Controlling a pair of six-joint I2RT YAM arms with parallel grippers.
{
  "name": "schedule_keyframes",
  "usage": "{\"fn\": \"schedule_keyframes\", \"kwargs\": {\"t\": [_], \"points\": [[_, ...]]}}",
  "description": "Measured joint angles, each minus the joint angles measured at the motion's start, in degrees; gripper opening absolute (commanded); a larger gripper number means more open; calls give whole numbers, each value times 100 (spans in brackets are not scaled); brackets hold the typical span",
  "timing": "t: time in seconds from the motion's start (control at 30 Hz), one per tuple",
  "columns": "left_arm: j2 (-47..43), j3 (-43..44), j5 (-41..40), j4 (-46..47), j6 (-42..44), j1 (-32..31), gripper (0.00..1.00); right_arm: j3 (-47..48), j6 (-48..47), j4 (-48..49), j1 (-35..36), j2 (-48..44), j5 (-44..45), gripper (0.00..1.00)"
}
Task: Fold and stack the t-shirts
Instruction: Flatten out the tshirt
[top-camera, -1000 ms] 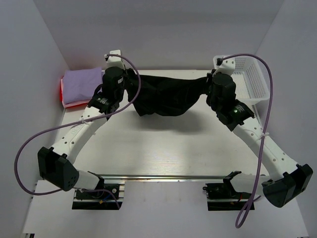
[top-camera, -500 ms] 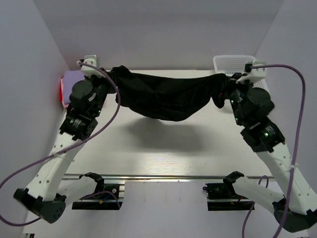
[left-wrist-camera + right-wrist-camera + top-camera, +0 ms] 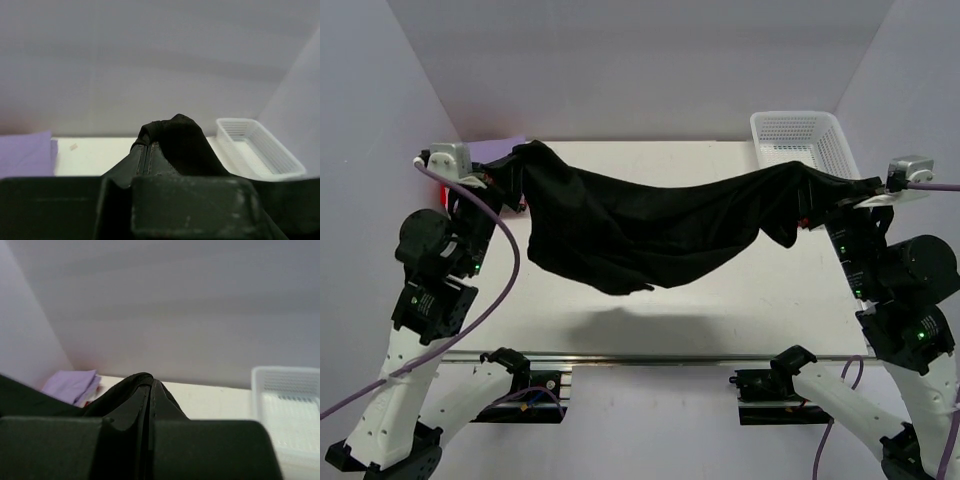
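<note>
Both left gripper (image 3: pixel 147 153) and right gripper (image 3: pixel 150 391) clamp the limp, creased, sagging black t-shirt (image 3: pixel 650 225)

The left arm (image 3: pixel 428 300) and the right arm (image 3: pixel 910 320) are alike: white plastic links joined by bulky black motor housings, with small green lights on the right one's joints. A lavender-purple cable (image 3: pixel 506 262) trails loosely along each arm to a pale grey camera block (image 3: pixel 448 157) at the wrist. The left gripper (image 3: pixel 148 150) and the right gripper (image 3: pixel 150 390) are matte black, faintly speckled, on blocky black bodies.
</note>
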Motion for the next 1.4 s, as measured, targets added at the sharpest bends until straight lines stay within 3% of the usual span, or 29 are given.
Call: {"fn": "schedule_keyframes", "kwargs": {"t": [0.23, 0.33, 0.43, 0.57, 0.73, 0.93, 1.03, 1.13, 1.27, 1.4], "points": [[1016, 52, -1478, -487, -494, 2, 0, -660, 166, -63, -2, 24, 1971, 0], [1679, -146, -1786, -459, -673, 2, 0, -1311, 350, -57, -9, 295, 2240, 0], [2417, -308, -2006, -503, -846, 31, 0, -1827, 525, -2, -13, 1123, 2321, 0], [3436, -343, -2199, -503, -1029, 240, 0, -2002, 765, -37, -122, 2946, 2385, 0], [4664, -201, -2164, -476, -1165, 765, 0, -1718, 929, -122, -586, 4400, 2258, 0], [5967, 413, -1762, -164, -1191, 1349, 0, -280, 957, -160, -1141, 5722, 1808, 0], [5928, 343, -1443, 127, -1027, 1447, 0, 146, 918, -164, -1220, 5906, 1663, 0], [5200, -273, -1021, 704, -807, 1447, 0, 131, 876, -304, -1226, 5521, 1475, 0], [3429, -1008, -782, 935, -612, 1401, 0, -433, 901, -348, -1209, 4175, 1161, 0], [1788, -997, -789, 938, -501, 1405, 0, -695, 887, -474, -1213, 2601, 765, 0]]}}
